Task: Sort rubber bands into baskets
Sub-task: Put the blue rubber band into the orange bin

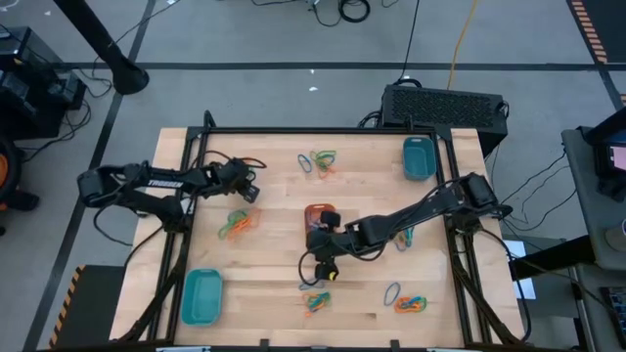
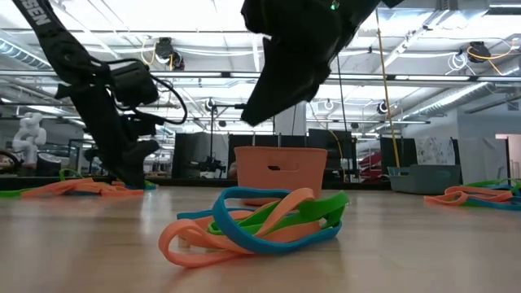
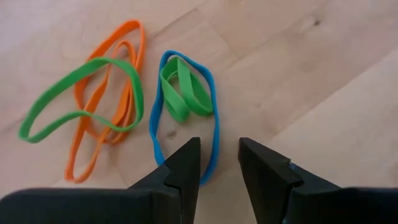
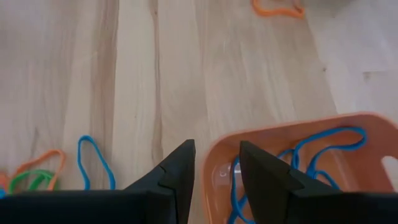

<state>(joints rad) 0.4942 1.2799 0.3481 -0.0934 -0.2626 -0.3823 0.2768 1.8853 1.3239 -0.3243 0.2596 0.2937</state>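
Three baskets sit on the table [image 1: 274, 313]: one orange basket [image 1: 315, 217] near the centre, one teal basket [image 1: 418, 157] toward two o'clock, another teal basket [image 1: 202, 296] toward seven o'clock. Rubber bands lie in loose clusters: at twelve o'clock [image 1: 319, 161], three o'clock, nine o'clock [image 1: 238, 224], six o'clock [image 1: 316, 301] and five o'clock [image 1: 409, 304]. Two arms work here.

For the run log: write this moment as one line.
left gripper: open, over blue rubber band | right gripper: open, empty, at orange plastic basket rim | basket holds blue bands
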